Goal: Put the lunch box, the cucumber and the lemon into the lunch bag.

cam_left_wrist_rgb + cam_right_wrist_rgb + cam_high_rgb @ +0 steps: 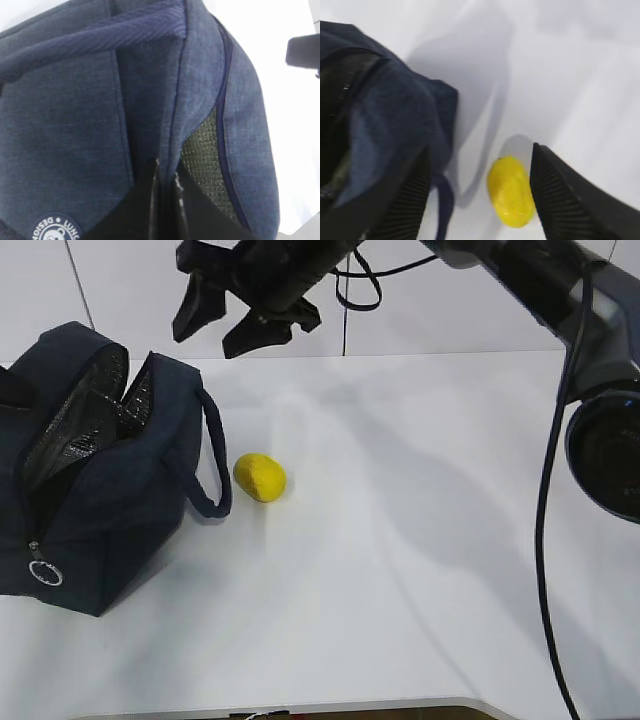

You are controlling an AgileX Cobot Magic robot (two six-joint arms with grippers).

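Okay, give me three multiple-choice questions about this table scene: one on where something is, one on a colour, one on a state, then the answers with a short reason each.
1. Where does the lemon lie?
A. On the table right of the lunch bag
B. Inside the bag
C. Held in a gripper

2. What colour is the bag's fabric?
A. Red
B. Dark navy
C. Beige

3. How stands the right gripper?
A. Shut on the lemon
B. Open, above the table, holding nothing
C. Inside the bag

Answers:
1. A: the exterior view shows the lemon on the white table beside the bag's looped handle.
2. B: the exterior and left wrist views both show dark blue cloth.
3. B: in the right wrist view its fingers are spread apart with the lemon below between them, untouched.
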